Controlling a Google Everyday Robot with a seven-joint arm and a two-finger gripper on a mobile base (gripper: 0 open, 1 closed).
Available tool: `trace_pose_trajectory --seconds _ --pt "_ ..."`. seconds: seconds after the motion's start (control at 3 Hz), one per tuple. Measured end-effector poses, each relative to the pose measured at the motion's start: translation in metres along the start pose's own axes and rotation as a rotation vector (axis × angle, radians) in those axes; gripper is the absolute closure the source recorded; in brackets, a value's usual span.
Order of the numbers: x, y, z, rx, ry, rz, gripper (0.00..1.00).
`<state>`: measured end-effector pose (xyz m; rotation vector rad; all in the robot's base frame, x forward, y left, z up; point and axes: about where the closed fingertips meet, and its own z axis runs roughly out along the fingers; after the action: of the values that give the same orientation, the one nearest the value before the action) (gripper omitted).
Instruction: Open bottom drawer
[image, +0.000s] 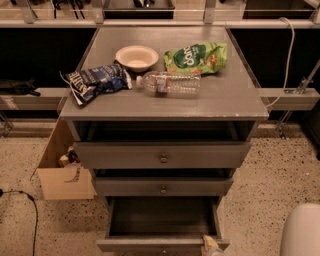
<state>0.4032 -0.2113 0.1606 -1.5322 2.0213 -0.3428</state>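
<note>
The bottom drawer (145, 245) of the grey cabinet stands pulled out towards me, and its dark inside is bare. Its front panel lies along the lower edge of the view; its knob just shows. My gripper (210, 246) shows only as a pale tip at the right end of that front panel, touching or just above it. The middle drawer (162, 186) and the top drawer (162, 156) above it sit pushed in, each with a small round knob.
The cabinet top (240, 100) holds a white bowl (135, 56), a green snack bag (195, 57), a lying water bottle (170, 82) and a blue chip bag (95, 80). An open cardboard box (65, 175) stands at the left. A black cable (31, 210) crosses the speckled floor. A white robot part (301, 231) fills the lower right.
</note>
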Motion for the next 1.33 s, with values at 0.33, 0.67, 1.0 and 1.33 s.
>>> trace_pose_trajectory --seconds 0.33,0.67,1.0,1.33 --pt "0.0 0.0 0.0 0.0 0.0 0.0 1.0" --pt "0.0 0.0 0.0 0.0 0.0 0.0 0.77" --pt "0.0 0.0 0.0 0.0 0.0 0.0 0.54" --pt "0.0 0.0 0.0 0.0 0.0 0.0 0.31"
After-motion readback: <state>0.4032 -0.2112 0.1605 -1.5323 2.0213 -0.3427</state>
